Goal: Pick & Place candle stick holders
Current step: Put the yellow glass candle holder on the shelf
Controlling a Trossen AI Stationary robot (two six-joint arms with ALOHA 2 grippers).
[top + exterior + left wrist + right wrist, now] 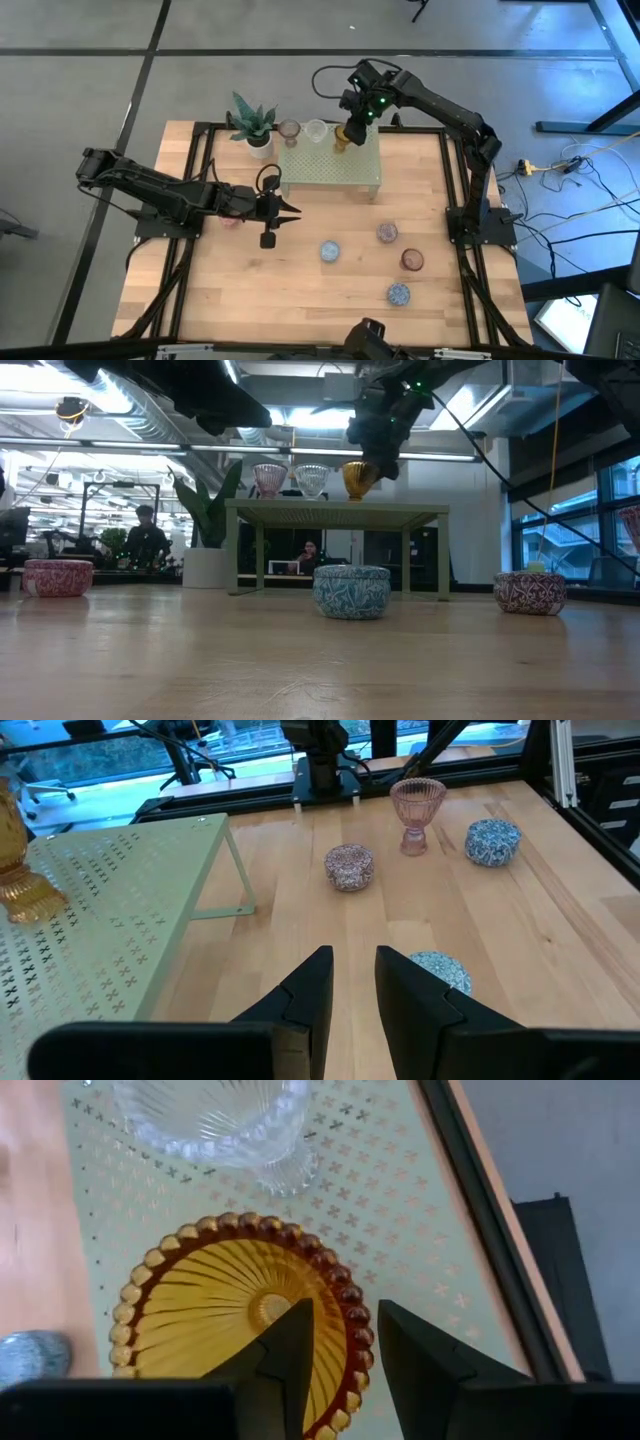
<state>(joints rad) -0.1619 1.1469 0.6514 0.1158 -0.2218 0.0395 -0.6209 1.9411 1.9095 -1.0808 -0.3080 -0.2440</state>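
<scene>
Candle stick holders are sitting in two groups as I'm looking down from the high view: three on the pale green stand [330, 165] and the rest on the wooden table [300, 290]. On the stand, the pinkish holder [289, 129], the clear holder [316, 130] and the amber holder [342, 138] are standing in a row along the far edge. The right gripper [358, 118] is hovering right over the amber one, partly covering it. The left gripper [283, 208] is waiting just off the stand's near left corner, and from up here I can see its fingers standing slightly apart. A red holder by the left arm is mostly hidden.

From the low view, I'm seeing the blue mosaic holder [351, 591] in front of the stand, a red mosaic holder [530, 592] to the right, and a pink one [58, 577] near the left edge. The right gripper is hanging just above the amber cup's rim, not clearly touching it.

In the left wrist view, that gripper's fingers [300, 1000] are standing slightly apart with nothing between them, the blue holder half hidden behind one.

In the right wrist view, the fingers [290, 1355] are parted and released, straddling the far side of the amber cup's beaded, ribbed rim, without pinching it.
</scene>
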